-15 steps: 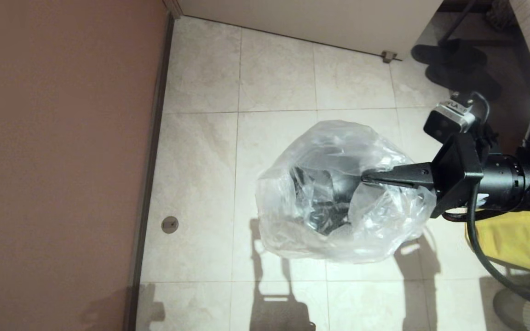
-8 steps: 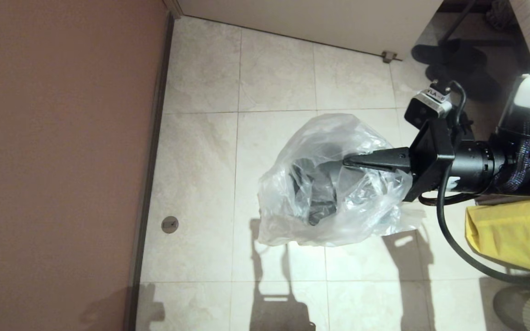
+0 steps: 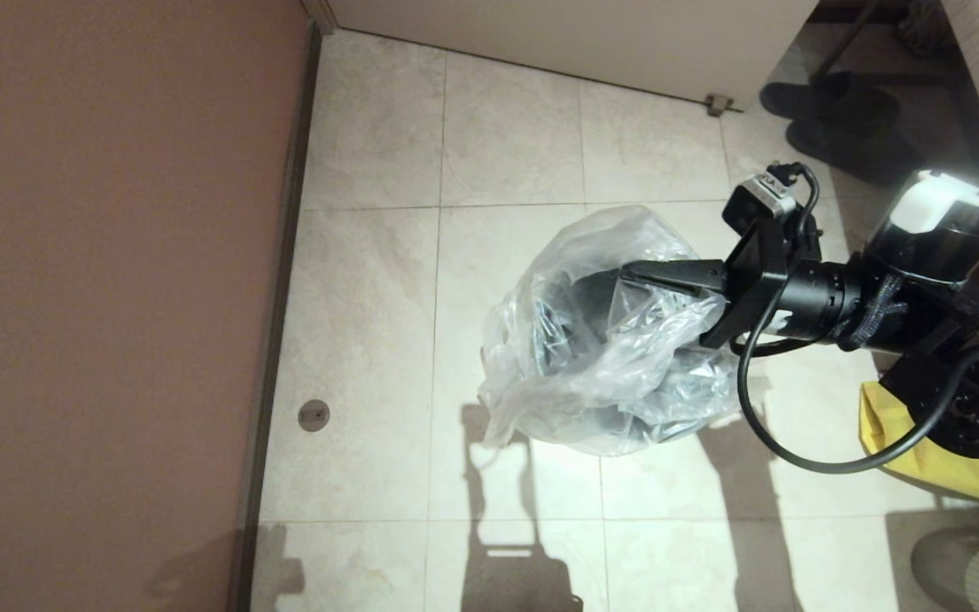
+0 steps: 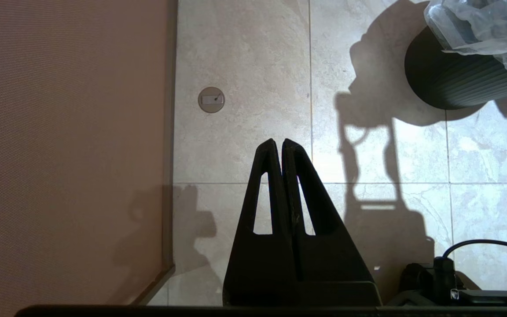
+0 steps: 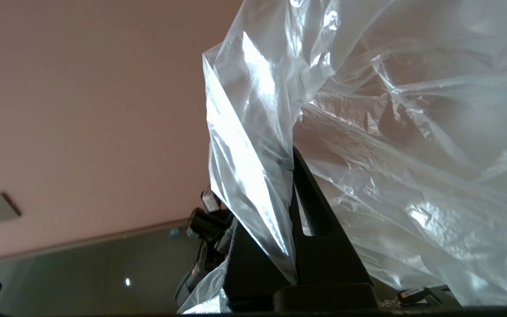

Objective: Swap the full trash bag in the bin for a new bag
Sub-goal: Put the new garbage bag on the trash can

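The right gripper (image 3: 630, 274) is clamped on a fold of the new bag (image 3: 600, 365), its fingers (image 5: 310, 207) pinched together with the clear plastic draped over them, reaching in level from the right above the bin (image 4: 451, 83). The bag billows over the bin's top and hides most of it, while the bin stands on the tiled floor (image 3: 506, 136) near the brown wall (image 3: 116, 255), with a yellow bag (image 3: 889, 425) lying at the right edge. The left gripper (image 4: 282, 145) hangs parked over the floor with its fingers pressed together, holding nothing.
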### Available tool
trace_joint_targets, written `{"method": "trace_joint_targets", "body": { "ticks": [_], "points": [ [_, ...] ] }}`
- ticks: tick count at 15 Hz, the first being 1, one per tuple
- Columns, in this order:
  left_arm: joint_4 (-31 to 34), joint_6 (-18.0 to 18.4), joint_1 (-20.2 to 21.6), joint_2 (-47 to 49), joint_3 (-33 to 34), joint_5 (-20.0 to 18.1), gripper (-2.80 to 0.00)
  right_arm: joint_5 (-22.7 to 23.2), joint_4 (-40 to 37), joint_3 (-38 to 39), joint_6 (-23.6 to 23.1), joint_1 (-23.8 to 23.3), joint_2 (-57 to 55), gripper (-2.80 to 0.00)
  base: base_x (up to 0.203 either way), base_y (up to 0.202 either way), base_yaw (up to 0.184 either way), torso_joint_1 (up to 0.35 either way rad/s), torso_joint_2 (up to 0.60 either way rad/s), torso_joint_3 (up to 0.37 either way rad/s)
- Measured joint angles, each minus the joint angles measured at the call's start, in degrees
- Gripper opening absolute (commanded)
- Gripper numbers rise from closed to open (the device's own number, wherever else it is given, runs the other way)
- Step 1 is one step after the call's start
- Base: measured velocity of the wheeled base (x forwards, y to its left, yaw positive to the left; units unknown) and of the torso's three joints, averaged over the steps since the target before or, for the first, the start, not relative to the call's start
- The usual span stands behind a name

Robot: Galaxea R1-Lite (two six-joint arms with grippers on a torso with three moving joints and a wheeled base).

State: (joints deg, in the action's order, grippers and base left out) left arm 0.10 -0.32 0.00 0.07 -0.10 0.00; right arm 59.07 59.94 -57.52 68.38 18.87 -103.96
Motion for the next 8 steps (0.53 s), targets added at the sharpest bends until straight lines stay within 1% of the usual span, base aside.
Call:
{"method": "trace_joint_targets", "body": {
  "ticks": [2, 4, 6, 8],
  "points": [
    [0.0, 0.0, 0.0, 0.0, 0.0, 0.0, -2.80, 2.4, 0.3, 0.6, 0.7, -3.8, -0.5, -2.80, 0.000, 0.000, 0.000, 0.000, 0.00, 0.000],
    [0.0, 0.0, 0.0, 0.0, 0.0, 0.0, -2.80, 3.6, 0.3, 1.0, 1.6, -6.8, 0.5, -2.80, 0.000, 0.000, 0.000, 0.000, 0.00, 0.000],
    [0.0, 0.0, 0.0, 0.0, 0.0, 0.0, -2.80, 4.0, 0.3, 1.3, 3.7, -7.8, 3.1, -2.80, 0.000, 0.000, 0.000, 0.000, 0.00, 0.000],
    [0.0, 0.0, 0.0, 0.0, 0.0, 0.0, -2.80, 4.2, 0.3, 1.5, 5.9, -7.6, 5.7, -2.80, 0.000, 0.000, 0.000, 0.000, 0.00, 0.000]
  ]
}}
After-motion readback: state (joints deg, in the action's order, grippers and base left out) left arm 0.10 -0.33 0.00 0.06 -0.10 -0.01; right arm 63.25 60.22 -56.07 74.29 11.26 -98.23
